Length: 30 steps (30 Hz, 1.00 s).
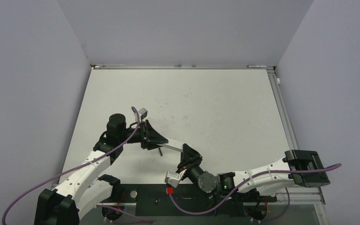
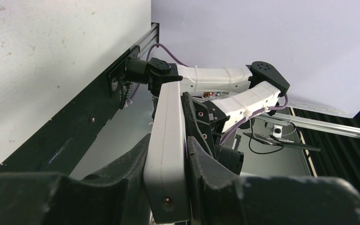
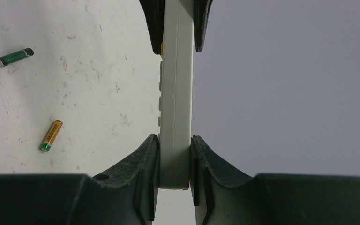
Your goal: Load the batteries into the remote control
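The remote control (image 1: 173,147) is a slim white bar held edge-on above the table between both arms. My left gripper (image 1: 161,140) is shut on its left end; in the left wrist view both fingers (image 2: 206,159) press the sides of the remote control (image 2: 166,140). My right gripper (image 1: 186,154) is shut on the other end, and the remote control (image 3: 176,93) runs straight away from my right gripper (image 3: 175,152). Two batteries lie loose on the table: a blackish one (image 3: 14,56) and a copper-gold one (image 3: 51,135). One battery (image 1: 160,152) shows just below the remote.
The black base rail (image 1: 178,194) runs along the near edge of the table. An aluminium rail (image 1: 283,117) borders the right side. The white table (image 1: 192,103) stretches away behind the arms, with grey walls around it.
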Tool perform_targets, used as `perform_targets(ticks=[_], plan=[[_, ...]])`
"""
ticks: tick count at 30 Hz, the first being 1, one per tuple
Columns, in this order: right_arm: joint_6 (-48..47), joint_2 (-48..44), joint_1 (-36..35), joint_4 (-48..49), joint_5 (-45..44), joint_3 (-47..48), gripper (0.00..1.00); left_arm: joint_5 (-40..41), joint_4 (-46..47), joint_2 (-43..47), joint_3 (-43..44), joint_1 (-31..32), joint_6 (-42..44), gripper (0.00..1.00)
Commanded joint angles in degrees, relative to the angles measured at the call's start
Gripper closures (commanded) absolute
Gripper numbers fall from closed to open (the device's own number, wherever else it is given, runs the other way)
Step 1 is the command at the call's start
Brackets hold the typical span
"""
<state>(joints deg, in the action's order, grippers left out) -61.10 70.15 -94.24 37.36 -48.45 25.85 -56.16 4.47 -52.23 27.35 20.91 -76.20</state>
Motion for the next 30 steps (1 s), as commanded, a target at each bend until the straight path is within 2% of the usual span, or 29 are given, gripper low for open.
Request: perform_targets(ticks=[1, 3, 6, 9, 13, 21, 25, 27, 30], plan=[[-0.4, 0.7, -0.6, 1.8, 0.7, -0.3, 0.92, -1.7, 5.3, 1.3, -0.1, 0.1, -1.1, 0.84], [-0.3, 0.5, -0.6, 1.9, 0.7, -0.3, 0.92, -1.8, 5.8, 1.3, -0.3, 0.0, -1.6, 0.98], [1.2, 0.0, -0.6, 1.2, 0.8, -0.3, 0.90, -1.5, 7.3, 1.6, -0.8, 0.0, -2.4, 1.00], [3.8, -1.4, -0.6, -1.4, 1.6, -0.1, 0.65, -1.0, 8.4, 1.9, -1.4, 0.0, -2.9, 1.00], [8.5, -4.4, -0.6, -6.0, 2.8, 0.6, 0.52, 0.2, 10.0, 2.4, -2.5, -0.1, -3.5, 1.00], [21.7, -9.2, -0.4, -21.9, 3.6, 6.1, 0.43, 2.3, 9.9, 2.7, -3.6, -1.0, -0.8, 1.00], [31.9, -11.7, 0.4, -29.9, 3.8, 10.2, 0.39, 3.3, 8.5, 3.2, -3.5, -1.5, 2.5, 1.00], [38.6, -12.0, 2.3, -35.8, 4.3, 13.7, 0.38, 3.8, 6.4, 3.1, -2.9, -1.6, 5.2, 1.00], [47.3, -12.0, 7.9, -44.4, 9.6, 18.9, 0.38, 4.0, 7.3, 3.1, -3.2, -1.7, 6.8, 1.00]])
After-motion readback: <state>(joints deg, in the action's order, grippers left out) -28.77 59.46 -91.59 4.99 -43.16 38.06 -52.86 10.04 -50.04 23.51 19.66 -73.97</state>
